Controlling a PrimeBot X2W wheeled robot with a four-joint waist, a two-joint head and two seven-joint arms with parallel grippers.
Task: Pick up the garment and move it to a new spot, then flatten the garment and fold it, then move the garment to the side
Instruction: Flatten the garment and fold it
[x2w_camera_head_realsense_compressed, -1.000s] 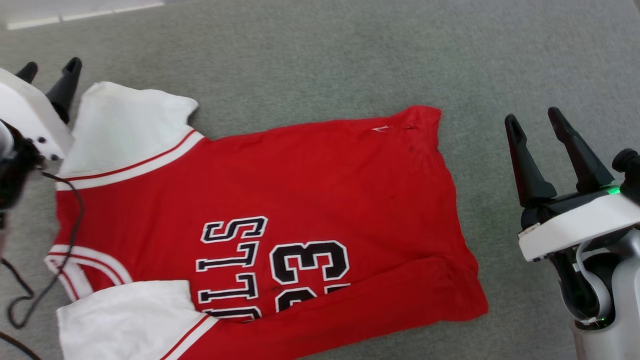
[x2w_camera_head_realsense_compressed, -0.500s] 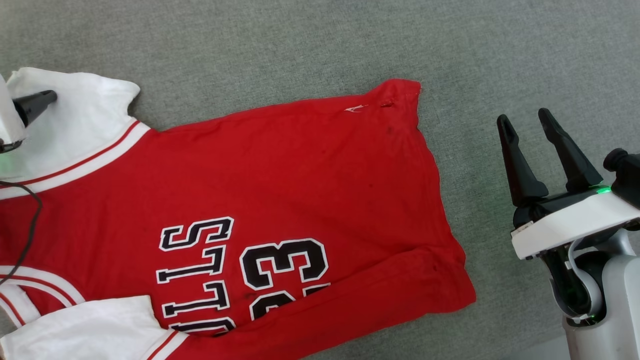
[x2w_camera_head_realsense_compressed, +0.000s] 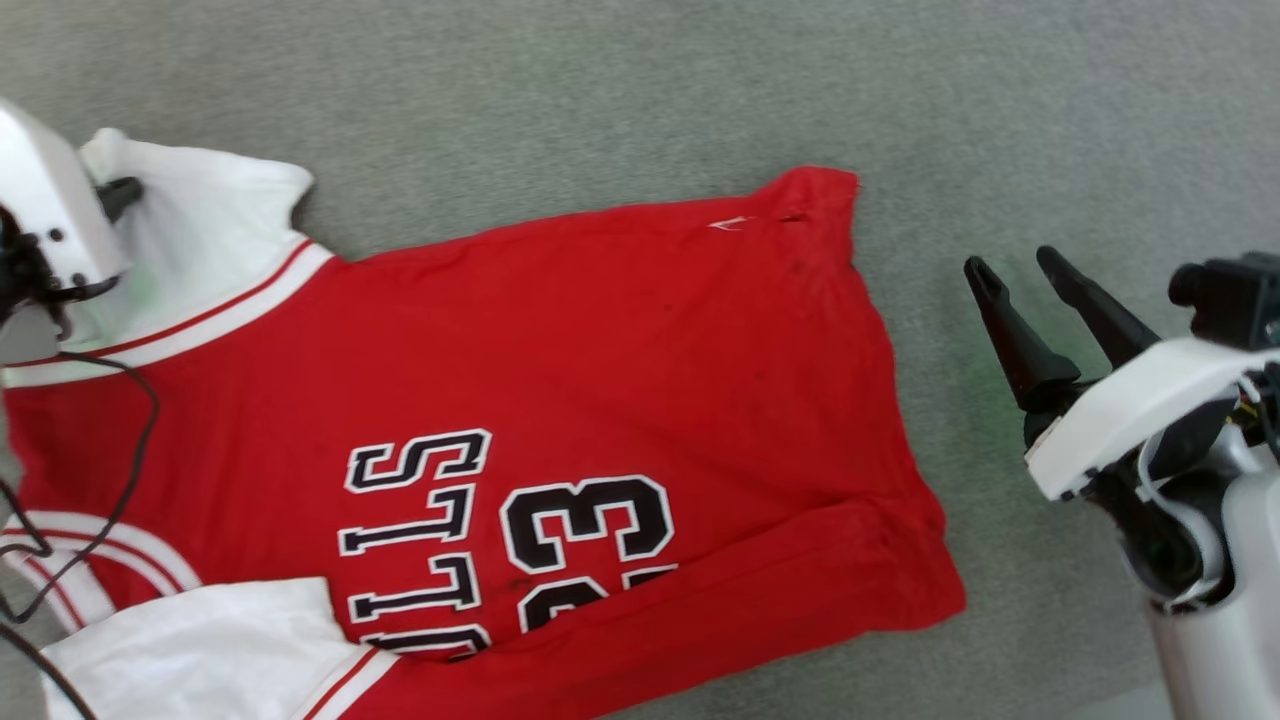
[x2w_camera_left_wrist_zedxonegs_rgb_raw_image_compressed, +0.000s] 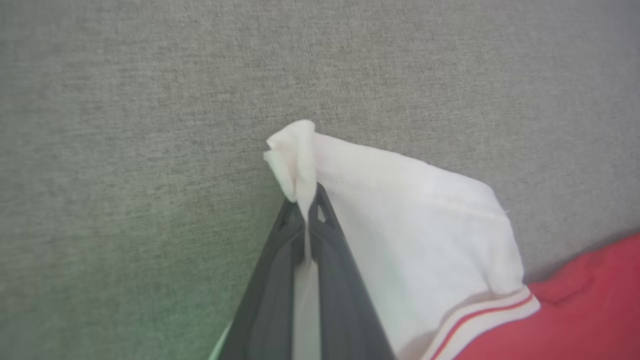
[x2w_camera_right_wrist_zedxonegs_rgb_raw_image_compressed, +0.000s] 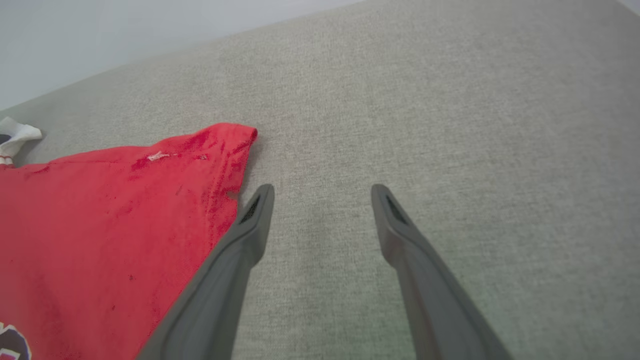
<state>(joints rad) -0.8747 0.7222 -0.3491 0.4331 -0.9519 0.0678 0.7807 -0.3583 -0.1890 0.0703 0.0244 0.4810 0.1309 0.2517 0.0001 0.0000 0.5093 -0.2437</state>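
The garment (x2w_camera_head_realsense_compressed: 600, 370), a red jersey T-shirt with white sleeves and a black-and-white "23" print facing up, lies spread on the grey surface, hem toward the right. My left gripper (x2w_camera_head_realsense_compressed: 120, 195) at the far left is shut on the tip of the upper white sleeve (x2w_camera_left_wrist_zedxonegs_rgb_raw_image_compressed: 400, 225), which bunches above its fingertips (x2w_camera_left_wrist_zedxonegs_rgb_raw_image_compressed: 320, 200) in the left wrist view. My right gripper (x2w_camera_head_realsense_compressed: 1015, 270) hovers open beside the hem, right of the garment (x2w_camera_right_wrist_zedxonegs_rgb_raw_image_compressed: 110, 220), nothing between its fingers (x2w_camera_right_wrist_zedxonegs_rgb_raw_image_compressed: 250, 225).
Grey fabric surface (x2w_camera_head_realsense_compressed: 620, 90) stretches all around the garment, with free room above and to the right. A black cable (x2w_camera_head_realsense_compressed: 130, 440) from my left arm hangs over the collar side. A pale wall edge (x2w_camera_right_wrist_zedxonegs_rgb_raw_image_compressed: 100, 35) borders the surface far off.
The head camera shifted between frames. My left gripper went from beside the upper sleeve to shut on its tip. My right gripper tilted lower and stayed open.
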